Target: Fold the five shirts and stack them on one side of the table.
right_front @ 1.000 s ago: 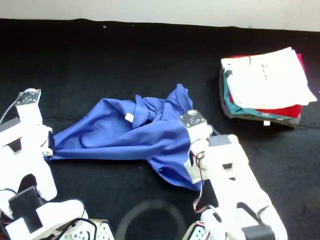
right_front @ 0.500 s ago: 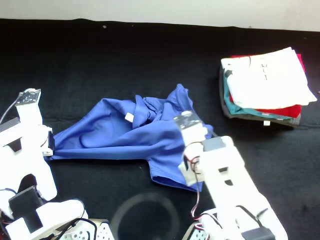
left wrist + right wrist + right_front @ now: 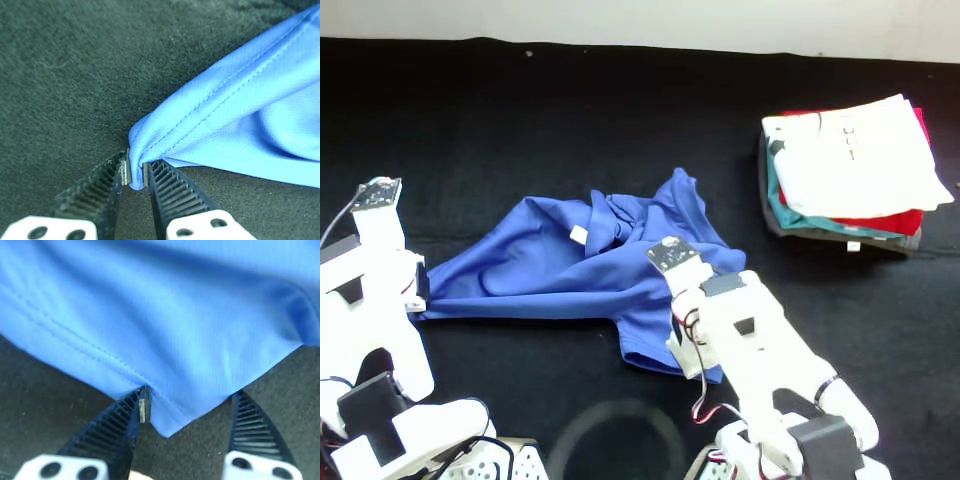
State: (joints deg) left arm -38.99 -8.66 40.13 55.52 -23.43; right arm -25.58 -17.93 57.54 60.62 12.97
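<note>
On the black desk: crumpled blue jersey shirt, unfolded.
Left pincer clamps its hem; right pincer gapes, empty, at the edge. Closing shallow, it could lose the cloth.

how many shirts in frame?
5. One blue shirt crumpled mid-table, left gripper pinching its edge. Four in stack at right: white on top, red, teal, grey underneath. More may hide.

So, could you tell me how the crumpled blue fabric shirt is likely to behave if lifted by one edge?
Probably floppy: the crumpled blue fabric shirt lies in soft bunched folds and would likely sag. It seems thin and light: the left gripper pinches a fold into a narrow gap. Pushed, it would probably wrinkle rather than slide whole.
</note>
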